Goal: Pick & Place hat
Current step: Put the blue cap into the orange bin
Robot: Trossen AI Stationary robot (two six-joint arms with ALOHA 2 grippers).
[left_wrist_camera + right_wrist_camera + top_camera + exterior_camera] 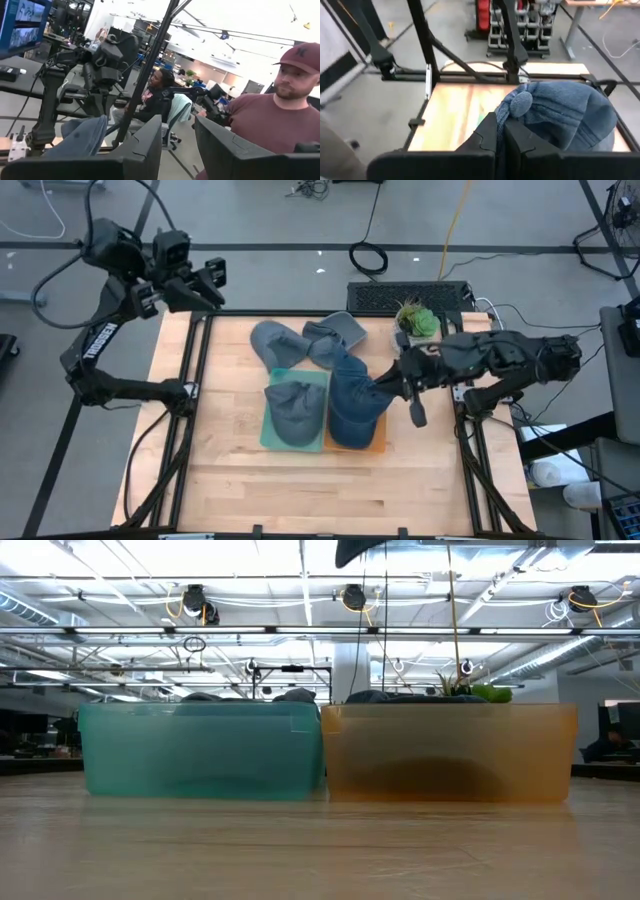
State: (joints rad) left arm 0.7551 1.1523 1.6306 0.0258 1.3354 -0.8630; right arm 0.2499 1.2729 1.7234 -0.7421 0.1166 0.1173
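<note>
A blue denim hat (352, 398) lies over the orange bin (372, 444), with my right gripper (393, 387) shut on its right side; the right wrist view shows this hat (570, 117) just ahead of the fingers. A grey hat (294, 408) sits inside the teal bin (268, 432). Two more hats lie on the table's far part: a grey-blue one (277, 340) and a grey one (337, 329). My left gripper (207, 280) waits open, raised beyond the table's far left corner. My right gripper pinches a bunched fold of the blue hat's cloth (518, 106) between its two shut fingers (490, 131). The fingers come from the table's right side, slanting down. The hat's body spreads away from the fingers over the orange bin; whether it is lifted I cannot tell.
The two bins stand side by side mid-table, teal (200, 750) on the left and orange (450, 752) on the right. A green plant (417, 320) and a black box (405, 297) stand at the far right edge. A person (272, 117) shows past the table in the left wrist view. Bare wood lies toward the near edge.
</note>
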